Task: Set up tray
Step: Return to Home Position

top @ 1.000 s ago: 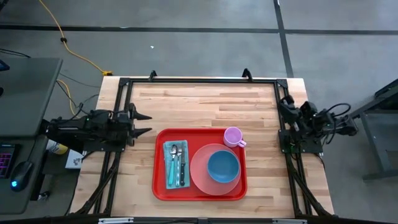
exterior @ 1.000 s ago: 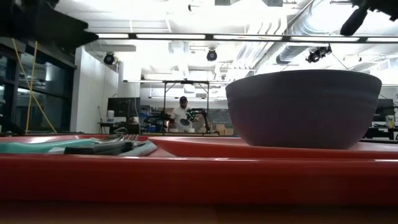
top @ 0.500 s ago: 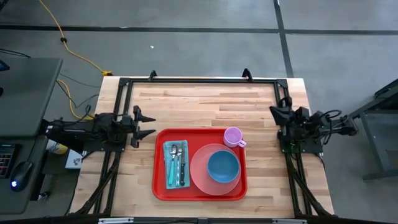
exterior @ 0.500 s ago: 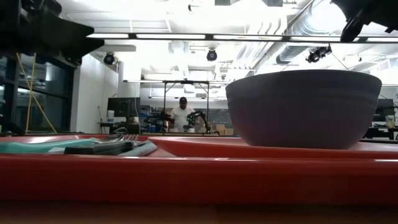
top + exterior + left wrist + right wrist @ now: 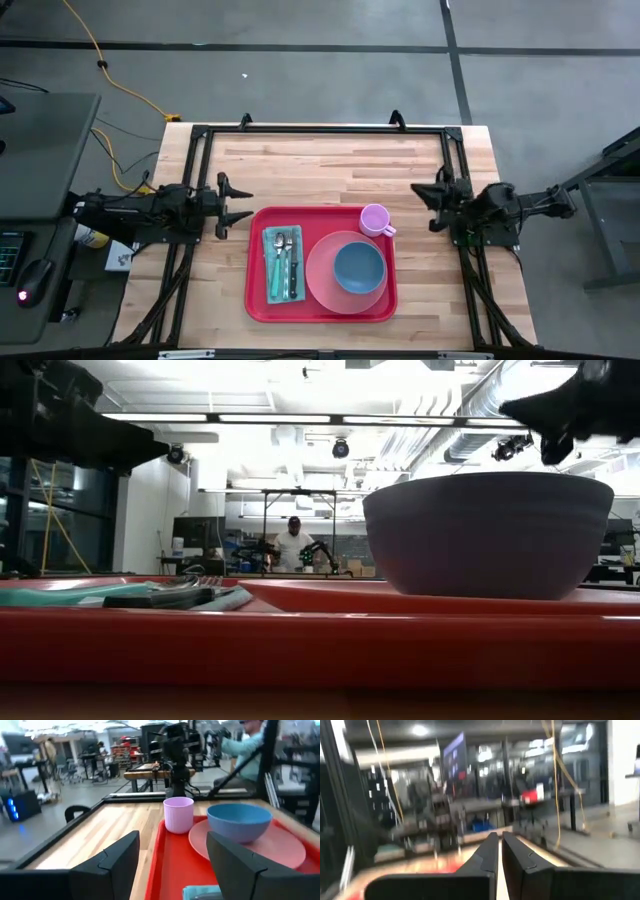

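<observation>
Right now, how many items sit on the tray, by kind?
Napkin: 1
Cutlery: 3
Plate: 1
Bowl: 1
Cup: 1
Total on the tray: 7

red tray (image 5: 322, 221) — pink plate (image 5: 320, 281), blue bowl (image 5: 358, 267), lilac cup (image 5: 374, 218), teal napkin (image 5: 270, 281)

Honestly can't read a single word, label or number anywhere, not on the tray (image 5: 254, 262) or the tabletop (image 5: 320, 165).
</observation>
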Tool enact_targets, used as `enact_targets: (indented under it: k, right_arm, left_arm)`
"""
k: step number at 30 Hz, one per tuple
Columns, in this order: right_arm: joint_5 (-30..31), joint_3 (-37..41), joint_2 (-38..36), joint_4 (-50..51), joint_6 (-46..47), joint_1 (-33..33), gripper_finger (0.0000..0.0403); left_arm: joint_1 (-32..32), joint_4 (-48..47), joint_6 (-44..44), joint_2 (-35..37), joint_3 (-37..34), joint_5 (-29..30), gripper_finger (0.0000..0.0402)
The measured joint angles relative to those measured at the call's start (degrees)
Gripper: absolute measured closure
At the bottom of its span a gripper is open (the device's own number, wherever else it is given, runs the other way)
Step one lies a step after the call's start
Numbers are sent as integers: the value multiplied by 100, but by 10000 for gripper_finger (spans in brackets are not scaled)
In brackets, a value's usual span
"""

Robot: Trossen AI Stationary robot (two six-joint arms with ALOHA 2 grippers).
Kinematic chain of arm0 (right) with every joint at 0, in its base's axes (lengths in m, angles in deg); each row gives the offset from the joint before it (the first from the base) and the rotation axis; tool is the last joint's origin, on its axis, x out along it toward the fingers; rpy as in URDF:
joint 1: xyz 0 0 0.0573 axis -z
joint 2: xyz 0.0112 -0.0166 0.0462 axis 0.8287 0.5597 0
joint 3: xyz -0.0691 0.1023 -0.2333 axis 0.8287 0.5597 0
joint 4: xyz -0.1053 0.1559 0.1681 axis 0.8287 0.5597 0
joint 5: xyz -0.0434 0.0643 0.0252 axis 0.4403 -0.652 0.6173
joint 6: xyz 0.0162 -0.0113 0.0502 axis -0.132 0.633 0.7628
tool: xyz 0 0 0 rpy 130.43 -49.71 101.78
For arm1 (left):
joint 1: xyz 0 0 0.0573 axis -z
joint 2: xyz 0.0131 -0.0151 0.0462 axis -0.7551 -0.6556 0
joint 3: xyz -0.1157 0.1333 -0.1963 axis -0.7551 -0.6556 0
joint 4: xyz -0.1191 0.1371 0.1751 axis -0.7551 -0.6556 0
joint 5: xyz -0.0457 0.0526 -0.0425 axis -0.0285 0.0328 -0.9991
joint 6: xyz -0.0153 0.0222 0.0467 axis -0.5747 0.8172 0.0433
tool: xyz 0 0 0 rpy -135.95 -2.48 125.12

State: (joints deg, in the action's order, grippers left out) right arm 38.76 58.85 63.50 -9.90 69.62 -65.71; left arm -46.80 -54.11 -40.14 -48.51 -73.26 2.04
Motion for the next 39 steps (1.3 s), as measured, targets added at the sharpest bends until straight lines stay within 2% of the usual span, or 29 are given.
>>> enact_targets:
  k: [5,12,19,25,30,33,39]
  right_arm:
    - [-32,0,3,950,327,0,402]
    - [-34,0,2,1042,-148,0,402]
    - [-41,-9,5,1879,-156,0,402]
    - [-41,-13,10,1915,-530,0,402]
    - [-64,-13,15,1926,-955,0,402]
    - [-68,-13,15,1930,-893,0,402]
    - [-67,-13,15,1933,-612,0,402]
  left_arm:
    - [0,-58,763,-34,0,-346,140]
    - [0,-127,2112,-318,0,-731,140]
    - [0,-125,2161,-822,0,-704,140]
    - [0,-125,2435,-955,0,-693,140]
    - [0,-125,3170,-955,0,-688,140]
    - [0,-125,3511,-955,0,-686,140]
    - [0,-125,3514,-953,0,-691,140]
